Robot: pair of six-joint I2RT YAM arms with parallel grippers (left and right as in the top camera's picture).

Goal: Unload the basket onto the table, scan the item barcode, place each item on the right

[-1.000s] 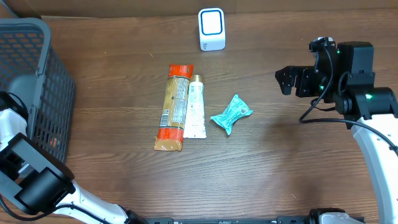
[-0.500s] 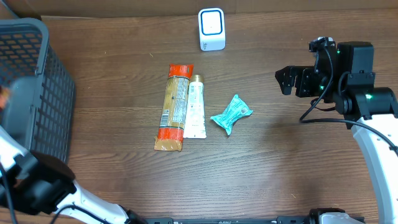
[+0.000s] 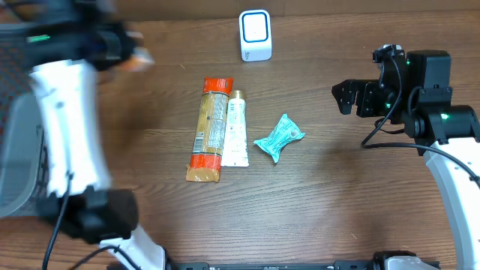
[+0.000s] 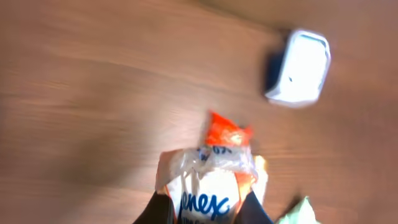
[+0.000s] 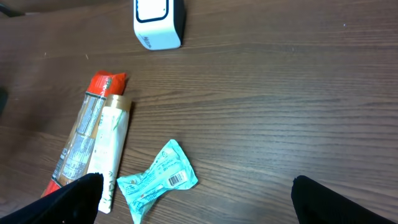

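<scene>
Seemingly open table (image 3: 337,195) beside scanner (image 3: 255,35)

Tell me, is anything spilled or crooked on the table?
Nothing is spilled or broken. Only the teal packet looks odd: crumpled and lying slanted, while the long pack and the tube lie straight, side by side. The left tool grips a tissue pack.

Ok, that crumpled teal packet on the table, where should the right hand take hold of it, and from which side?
Likely from straight above: the teal packet lies flat, apart from the tube, so both long edges are free. Close the open right hand across its narrow width at the end away from the barcode, which faces up and should stay uncovered.
</scene>
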